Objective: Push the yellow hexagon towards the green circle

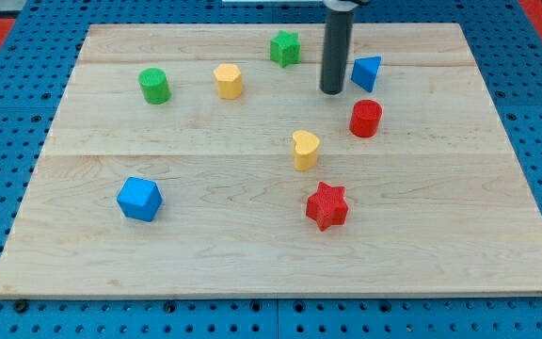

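Note:
The yellow hexagon (229, 81) stands near the view's top, left of centre. The green circle (154, 86) stands to its left with a gap between them. My tip (332, 91) is the lower end of the dark rod, to the right of the yellow hexagon and well apart from it. It sits just left of the blue triangle (366, 72) and above-left of the red cylinder (366, 119).
A green star (285, 48) stands at the top, left of the rod. A yellow heart (305, 150) and a red star (326, 206) stand near the middle. A blue cube (139, 199) stands at the lower left. The wooden board (459, 235) rests on a blue pegboard.

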